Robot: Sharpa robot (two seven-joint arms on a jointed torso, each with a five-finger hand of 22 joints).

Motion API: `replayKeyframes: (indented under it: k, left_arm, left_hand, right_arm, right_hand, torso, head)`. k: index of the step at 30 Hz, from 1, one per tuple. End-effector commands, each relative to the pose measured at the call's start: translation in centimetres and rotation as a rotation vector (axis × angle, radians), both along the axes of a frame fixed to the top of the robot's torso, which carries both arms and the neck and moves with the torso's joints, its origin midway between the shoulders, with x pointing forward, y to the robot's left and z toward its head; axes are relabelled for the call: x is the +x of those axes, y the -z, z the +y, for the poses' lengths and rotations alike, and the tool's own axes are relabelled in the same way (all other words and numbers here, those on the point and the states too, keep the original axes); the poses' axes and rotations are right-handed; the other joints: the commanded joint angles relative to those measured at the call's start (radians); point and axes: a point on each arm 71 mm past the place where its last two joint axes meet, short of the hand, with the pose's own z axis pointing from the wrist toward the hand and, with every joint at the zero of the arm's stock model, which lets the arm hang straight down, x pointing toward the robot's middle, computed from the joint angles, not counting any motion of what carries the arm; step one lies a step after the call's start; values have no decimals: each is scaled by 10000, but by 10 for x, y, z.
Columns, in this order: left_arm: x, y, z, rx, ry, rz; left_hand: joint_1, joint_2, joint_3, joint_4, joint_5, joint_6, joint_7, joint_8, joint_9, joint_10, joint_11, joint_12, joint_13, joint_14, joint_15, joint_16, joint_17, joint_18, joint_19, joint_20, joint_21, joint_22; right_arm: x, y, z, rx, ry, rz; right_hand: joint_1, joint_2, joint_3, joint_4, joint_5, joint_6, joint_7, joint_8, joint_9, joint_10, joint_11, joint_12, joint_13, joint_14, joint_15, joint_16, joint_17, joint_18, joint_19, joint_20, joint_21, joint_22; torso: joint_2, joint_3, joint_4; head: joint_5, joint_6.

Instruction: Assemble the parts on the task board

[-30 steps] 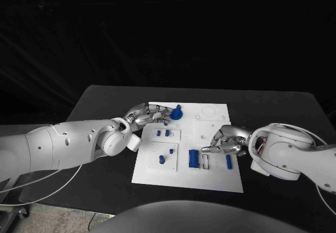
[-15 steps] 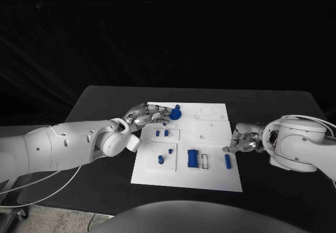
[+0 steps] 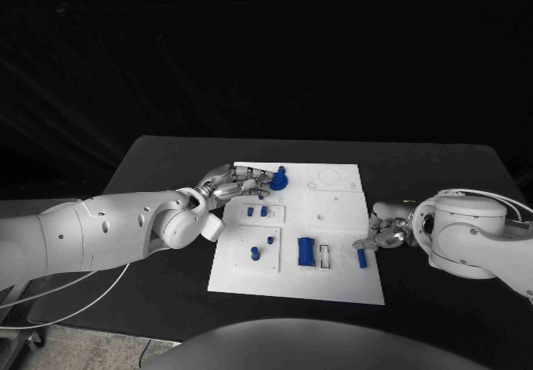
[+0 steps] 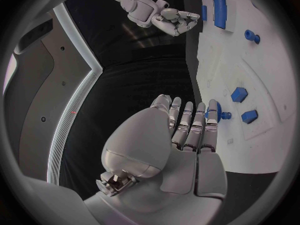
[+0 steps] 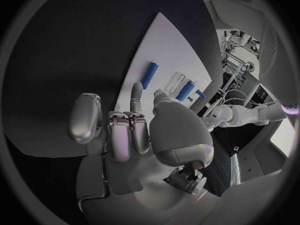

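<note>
The round blue plastic gear (image 3: 279,181) sits at the far left corner of the white task board (image 3: 333,285), beside the part-open fingers of the silver left hand (image 3: 236,182). It looks small, hard and light, best held by its rim. The silver right hand (image 3: 381,233) is curled and empty beside the board's right edge.

- The left hand (image 3: 236,183) lies over the board's (image 3: 344,202) far left corner, fingers beside the blue gear (image 3: 279,180), closing off that corner.
- The right hand (image 3: 383,233) sits at the board's right edge, just beside the slim blue bar (image 3: 362,257).
- Between the hands the board's middle lies open (only low parts there: two small pegs (image 3: 259,210), a block (image 3: 306,251)).
- The board's far right quarter is bare.
</note>
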Motion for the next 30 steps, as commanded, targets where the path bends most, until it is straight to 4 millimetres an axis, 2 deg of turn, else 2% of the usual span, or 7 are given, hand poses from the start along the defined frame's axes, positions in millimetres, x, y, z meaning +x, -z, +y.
replayKeyframes:
  k: [1,6,12,16,20,30]
  left_arm:
    - [-1,-1,-2,-154,129,-41]
    - [-1,-1,-3,-163,165,-22]
    - [-1,0,-4,-171,195,-9]
    - [-1,0,-4,-170,203,2]
    - [-1,0,-5,-176,225,20]
    - [-1,1,-6,-191,258,33]
  left_hand:
    - [59,-11,53,-1,72,55,46,51,14,47,65,1,16,82,-3,39,4,-69,83,21,45,-15]
    - [59,-11,53,-1,72,55,46,51,14,47,65,1,16,82,-3,39,4,-69,83,21,45,-15]
    - [62,-13,59,-1,76,57,47,52,14,52,68,2,16,83,-3,40,4,-68,83,21,45,-16]
    - [62,-13,59,-1,76,57,47,52,14,52,68,2,16,83,-3,40,4,-68,83,21,45,-16]
    - [66,-16,66,-2,80,57,48,52,14,56,71,2,16,84,-3,40,4,-68,84,21,46,-17]
    - [70,-19,72,-3,84,58,48,52,13,60,74,2,15,84,-3,40,4,-68,83,21,46,-18]
  right_arm:
    - [0,1,0,-307,-61,-147]
    - [0,4,1,-294,-33,-126]
    - [-1,11,1,-358,-14,47]
    - [-2,15,1,-464,-49,191]
    - [-2,17,2,-470,-53,220]
    - [-1,20,3,-508,-61,330]
  right_hand:
    - [-125,42,-83,26,-219,-59,-11,79,99,1048,-95,38,2634,1059,-52,25,2624,36,-15,-82,-47,1465]
    - [-179,81,-122,19,-461,-87,-9,77,203,1048,-94,38,2634,1052,-53,4,2598,43,-25,-82,-93,1455]
    - [-157,102,-115,1,-458,-121,-4,55,221,1048,-90,38,2634,1039,-51,-38,2543,60,-51,-81,-190,1431]
    - [-72,129,-98,-50,-237,-247,28,-51,241,1048,-68,38,2634,1023,-33,-89,2480,83,-95,-71,-335,1394]
    - [69,132,-66,-121,310,-332,59,-184,238,1048,-41,38,2634,1016,-11,-113,2450,94,-119,-52,-421,1375]
    - [235,116,-24,-217,543,-399,88,-310,218,1048,-17,38,2634,998,10,-172,2377,121,-162,-33,-596,1333]
  torso:
    - [-2,-3,0]
    - [-3,-4,0]
    - [-5,-1,-2]
    - [-6,1,1]
    - [-1,2,-4]
    - [-8,-1,4]
  head:
    - [-12,2]
    - [-9,2]
    - [15,2]
    - [-10,2]
    - [-21,2]
    - [-38,2]
